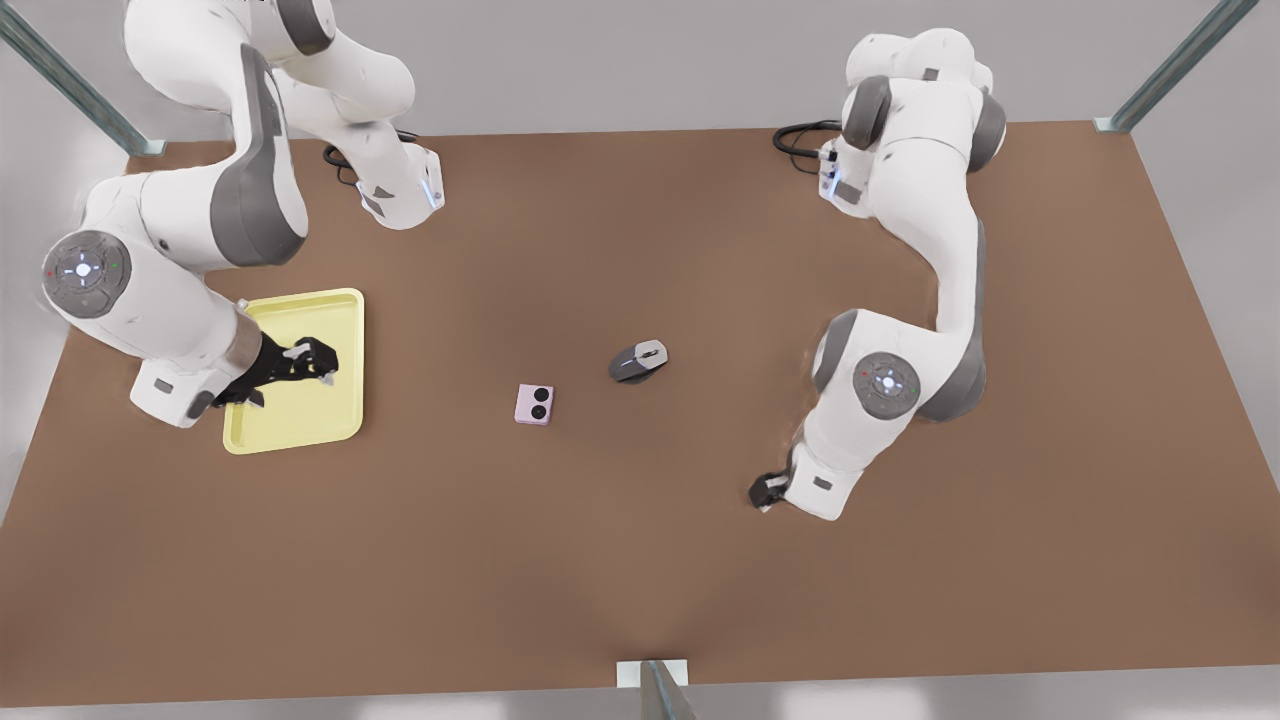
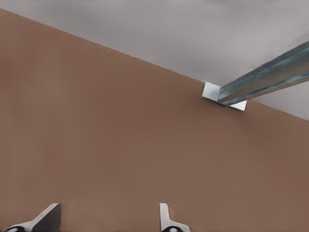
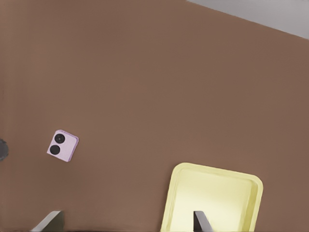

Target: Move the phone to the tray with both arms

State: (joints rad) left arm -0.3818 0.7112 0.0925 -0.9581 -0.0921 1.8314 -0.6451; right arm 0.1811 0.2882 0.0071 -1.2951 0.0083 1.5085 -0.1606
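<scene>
The right gripper [image 1: 318, 362] hangs over the tray [image 1: 340, 305] at the front view's left, its fingers [image 3: 200, 223] spread wide with nothing between them; the right wrist view looks down past them onto the tray's pale yellow rim [image 3: 216, 171] and, farther off, the phone [image 3: 63, 145]. The left gripper [image 1: 766, 491] sits low over bare table [image 1: 640, 560] at the front view's right, near the front edge, its fingers [image 2: 165, 218] also parted and empty, with only brown surface and a metal frame post [image 2: 263, 82] ahead of it. The phone [image 1: 534, 404] lies flat on the table near the middle, camera circles up, well apart from the tray and from both grippers; nothing of the transfer has begun. Just beside it, toward the front view's right, lies a grey computer mouse [image 1: 638, 361], not touching it. The risks, as I judge them, come from that layout. The phone is thin and flat, so fingers closing from above may skid on its edges and push it away rather than lift it. An arm coming in from the mouse's side could clip the mouse or knock it into the phone. Both arms converging on the middle also risk fouling each other, and a handover with a weak pinch could drop the phone short of the tray.
</scene>
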